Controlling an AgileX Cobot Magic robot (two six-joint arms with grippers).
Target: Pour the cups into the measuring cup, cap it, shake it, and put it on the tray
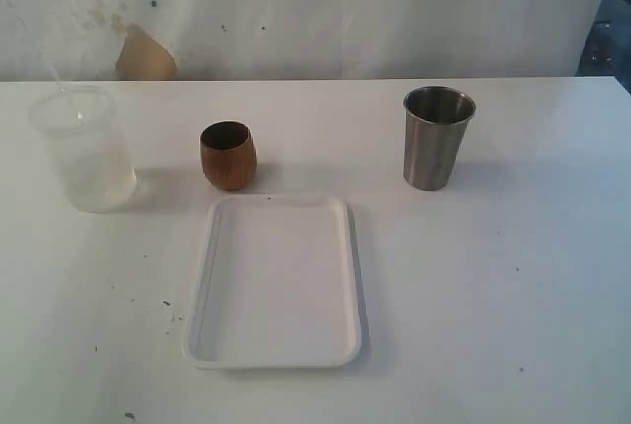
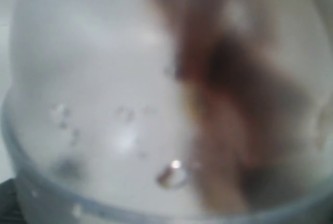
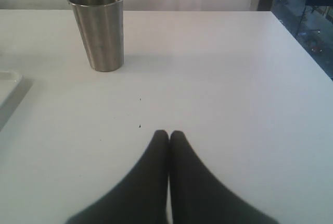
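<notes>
Two cups stand up straight on the white table (image 1: 513, 276), just behind the white tray (image 1: 276, 286): the little brown wooden cup (image 1: 228, 155) and the steel tumbler (image 1: 438, 138). The clear measuring cup (image 1: 84, 148) stands on the left side, near the wooden cup. The right gripper (image 3: 169, 136) is squeezed shut with nothing in it. The tumbler stands in front of it, so the right arm is nearer to that one. The left wrist view is all blurry clear plastic up close, so I cannot tell what the left gripper is doing.
</notes>
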